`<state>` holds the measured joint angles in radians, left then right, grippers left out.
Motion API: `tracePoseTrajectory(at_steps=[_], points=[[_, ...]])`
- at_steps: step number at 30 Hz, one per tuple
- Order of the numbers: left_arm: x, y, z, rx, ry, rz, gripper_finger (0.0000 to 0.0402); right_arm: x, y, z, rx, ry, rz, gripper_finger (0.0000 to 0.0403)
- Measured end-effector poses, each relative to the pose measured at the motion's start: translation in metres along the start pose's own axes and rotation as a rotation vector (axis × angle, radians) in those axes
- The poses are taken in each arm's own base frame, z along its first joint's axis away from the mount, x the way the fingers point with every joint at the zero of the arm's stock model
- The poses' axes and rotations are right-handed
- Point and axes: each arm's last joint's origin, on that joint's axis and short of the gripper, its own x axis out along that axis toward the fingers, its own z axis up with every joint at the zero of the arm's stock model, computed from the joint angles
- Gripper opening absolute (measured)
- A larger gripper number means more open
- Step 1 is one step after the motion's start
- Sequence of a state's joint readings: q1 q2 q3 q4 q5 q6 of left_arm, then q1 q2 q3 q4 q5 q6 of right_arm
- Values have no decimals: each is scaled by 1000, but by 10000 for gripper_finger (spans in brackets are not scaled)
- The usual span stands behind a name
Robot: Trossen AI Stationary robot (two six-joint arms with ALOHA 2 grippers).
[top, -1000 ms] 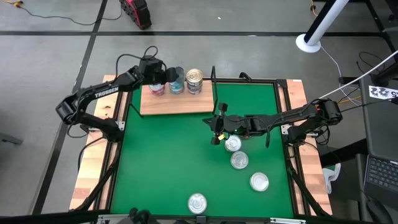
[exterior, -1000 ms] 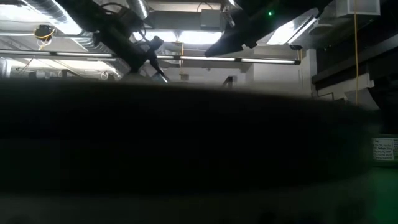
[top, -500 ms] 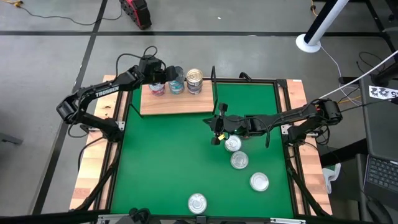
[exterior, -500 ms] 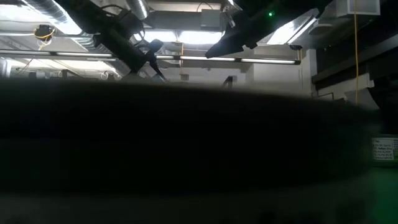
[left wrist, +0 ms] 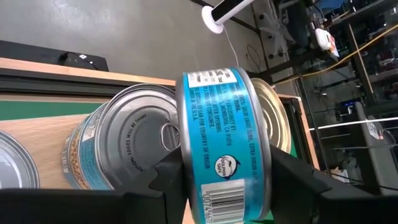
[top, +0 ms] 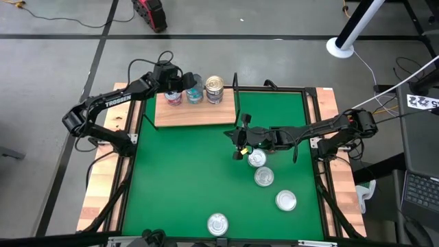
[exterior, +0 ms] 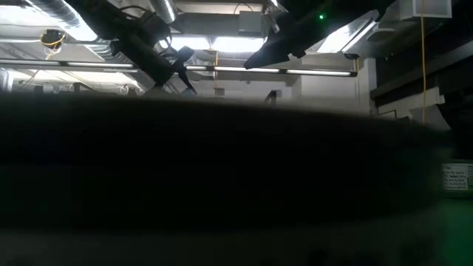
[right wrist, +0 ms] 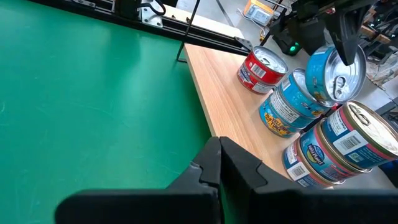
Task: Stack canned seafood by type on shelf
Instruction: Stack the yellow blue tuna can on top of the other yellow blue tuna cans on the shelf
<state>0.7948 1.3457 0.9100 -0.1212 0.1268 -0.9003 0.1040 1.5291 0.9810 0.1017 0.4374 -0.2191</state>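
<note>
**Risk of a dropped or tipped tin during placement on the blue stack**

The left gripper (left wrist: 225, 180) grasps a blue-teal tin (left wrist: 225, 140) by its flat ends, one finger on each end, with the tin tilted on edge above the shelf (top: 195, 114). In the right wrist view the same tin hangs slanted over the blue-teal stack (right wrist: 287, 106), not yet seated on it. A red tin (right wrist: 262, 68) stands on the shelf just beside that stack, and a taller stack of pink-banded tins (right wrist: 339, 149) stands on the other side.

Likely faults from this position:

- Release while tilted. The tin would land on its rim, roll off the stack, and could leave the shelf.
- Off-centre placement. The stack below already leans in the right wrist view; an uneven load may topple it into the red tin or the pink-banded stack.
- Finger contact on withdrawal. The neighbouring tins stand close, so spread fingers may clip them.

The right gripper (top: 239, 139) is clenched, empty, and waits over the green mat (top: 185, 178) near four loose tins (top: 264, 177). These remain unsorted.
</note>
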Motion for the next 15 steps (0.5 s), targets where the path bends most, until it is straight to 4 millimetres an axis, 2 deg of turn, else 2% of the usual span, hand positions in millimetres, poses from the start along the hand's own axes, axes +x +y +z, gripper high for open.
tracePoseTrajectory(at_steps=[9,15], points=[[0,0,0,34,-7,7,199,0,0,0,0,0,0,10],[0,1,1,37,-43,37,196,0,0,0,0,0,1,10]])
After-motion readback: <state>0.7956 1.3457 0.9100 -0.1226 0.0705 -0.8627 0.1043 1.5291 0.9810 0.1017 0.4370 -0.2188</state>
